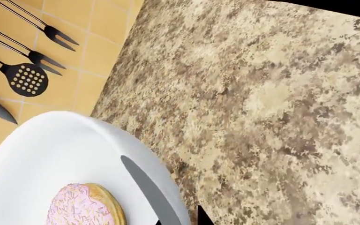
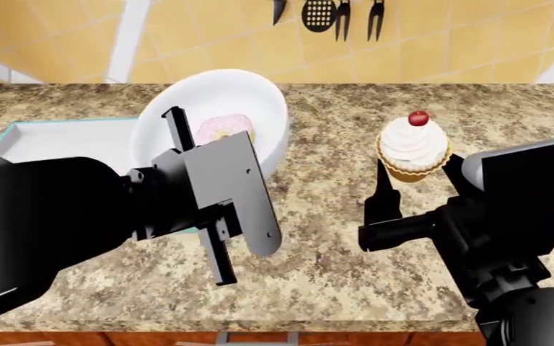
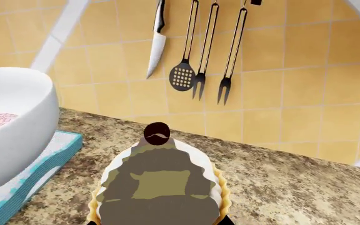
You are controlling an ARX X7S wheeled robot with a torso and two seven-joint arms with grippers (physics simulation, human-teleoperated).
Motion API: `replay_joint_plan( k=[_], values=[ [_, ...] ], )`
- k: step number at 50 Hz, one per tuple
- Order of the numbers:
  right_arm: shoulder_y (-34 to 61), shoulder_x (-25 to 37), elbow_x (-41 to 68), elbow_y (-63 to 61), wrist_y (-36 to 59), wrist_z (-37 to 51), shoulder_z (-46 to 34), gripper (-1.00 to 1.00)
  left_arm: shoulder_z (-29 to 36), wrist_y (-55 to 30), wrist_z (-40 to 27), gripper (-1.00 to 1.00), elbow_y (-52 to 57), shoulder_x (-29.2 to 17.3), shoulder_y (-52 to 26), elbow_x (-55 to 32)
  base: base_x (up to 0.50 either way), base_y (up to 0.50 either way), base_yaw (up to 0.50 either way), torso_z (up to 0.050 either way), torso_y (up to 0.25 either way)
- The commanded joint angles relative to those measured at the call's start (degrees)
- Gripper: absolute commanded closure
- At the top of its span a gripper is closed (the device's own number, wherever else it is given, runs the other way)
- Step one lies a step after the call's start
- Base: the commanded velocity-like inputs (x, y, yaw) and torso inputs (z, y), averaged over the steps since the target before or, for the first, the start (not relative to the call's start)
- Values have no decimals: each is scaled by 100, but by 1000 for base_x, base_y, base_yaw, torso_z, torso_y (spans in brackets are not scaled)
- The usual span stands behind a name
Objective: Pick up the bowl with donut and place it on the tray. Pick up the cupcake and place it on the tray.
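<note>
My left gripper [image 2: 174, 137] pinches the rim of the glossy, slippery bowl [image 2: 243, 101], tilted over the tray [image 2: 37, 137] edge, while my right gripper [image 2: 414, 176] brackets the soft cupcake [image 2: 412, 150], best held by its wrapper

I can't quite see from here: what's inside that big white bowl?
A pink-iced donut with sprinkles lies inside the bowl. The left gripper's finger reaches over the rim and covers part of the bowl's floor, so anything under it stays hidden.

Lower left of head view: left arm [image 2: 55, 216], bulky matte-black shell w/ flat grey plate; right arm [image 2: 508, 238] lower right, black, boxy.
</note>
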Motion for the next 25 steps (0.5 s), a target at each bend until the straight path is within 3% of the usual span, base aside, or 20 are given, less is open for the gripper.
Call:
replay_joint_plan(
  k=[1,25],
  values=[
    [15,-2,-106,-4,62,-56,13,100,-56,36,-71,100,-36,3,-73,236,0,188,0,0,0],
    [-43,8,-167,-15,41,-75,-6,100,-1,65,-76,100,-27,0,-115,255,0,194,0,0,1]
  ],
)
